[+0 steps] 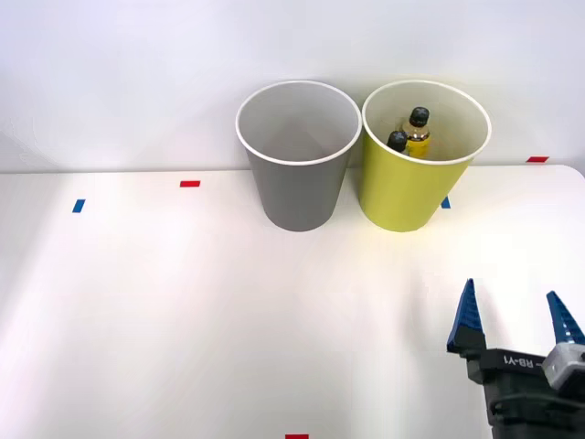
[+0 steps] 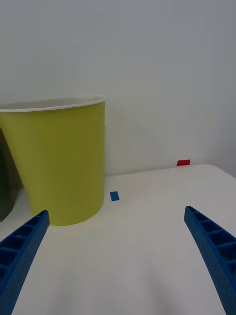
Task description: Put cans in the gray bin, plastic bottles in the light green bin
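The only lettering that can be read is "RB-Y1", white on the black body of the right gripper point(image 1: 514, 320), which sits low at the right of the front view over the white table point(image 1: 183, 311), its two blue ribbed fingers point(image 1: 465, 315) spread apart with nothing between them. At the far edge of the table the gray bin point(image 1: 298, 174) and the light green bin point(image 1: 416, 187) stand upright, just beside each other, the gray one to the left. Two plastic bottles point(image 1: 413, 133) with dark round caps lie inside the light green bin; one shows a yellowish label, but its writing is too small to make out. The inside of the gray bin looks bare as far as the front view reaches. Small tape marks sit on the table: a red one point(image 1: 189, 184) and a blue one point(image 1: 79, 206) at left, and a red one point(image 1: 537, 159) at far right. The right wrist view looks at the green bin's outer wall from the side, with a blue tape mark point(image 2: 114, 196) near its base and a red one point(image 2: 183, 162) farther off; the bin's contents are hidden there, and a dark sliver of the gray bin's wall shows at the edge.
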{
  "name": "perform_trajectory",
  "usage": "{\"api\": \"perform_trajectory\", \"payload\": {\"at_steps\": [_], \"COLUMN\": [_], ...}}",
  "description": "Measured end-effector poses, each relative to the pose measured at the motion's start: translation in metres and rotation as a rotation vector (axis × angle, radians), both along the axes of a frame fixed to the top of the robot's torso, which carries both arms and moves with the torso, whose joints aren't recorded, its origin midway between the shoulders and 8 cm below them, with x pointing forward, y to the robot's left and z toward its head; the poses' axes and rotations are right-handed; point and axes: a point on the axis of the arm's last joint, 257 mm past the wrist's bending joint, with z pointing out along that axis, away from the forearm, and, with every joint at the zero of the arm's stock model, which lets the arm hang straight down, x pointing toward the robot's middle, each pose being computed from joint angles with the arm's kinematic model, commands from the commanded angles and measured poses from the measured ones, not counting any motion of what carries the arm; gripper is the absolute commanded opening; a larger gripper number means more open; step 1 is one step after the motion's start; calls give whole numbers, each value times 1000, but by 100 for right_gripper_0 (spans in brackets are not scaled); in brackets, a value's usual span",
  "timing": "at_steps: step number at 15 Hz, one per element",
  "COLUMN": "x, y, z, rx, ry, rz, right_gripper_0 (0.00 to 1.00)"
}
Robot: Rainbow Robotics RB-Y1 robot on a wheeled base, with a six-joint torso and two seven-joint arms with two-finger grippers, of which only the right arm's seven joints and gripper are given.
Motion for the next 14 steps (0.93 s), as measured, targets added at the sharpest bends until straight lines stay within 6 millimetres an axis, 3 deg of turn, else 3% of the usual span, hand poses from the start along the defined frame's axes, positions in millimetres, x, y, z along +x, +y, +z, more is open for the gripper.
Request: {"api": "perform_trajectory", "payload": {"at_steps": [5, 11, 14], "x": [-26, -68, -75], "y": [7, 12, 24], "z": [-39, -60, -73], "rx": [117, 194, 139], "ry": [-12, -12, 8], "rz": [70, 109, 152], "right_gripper_0": [94, 94, 94]}}
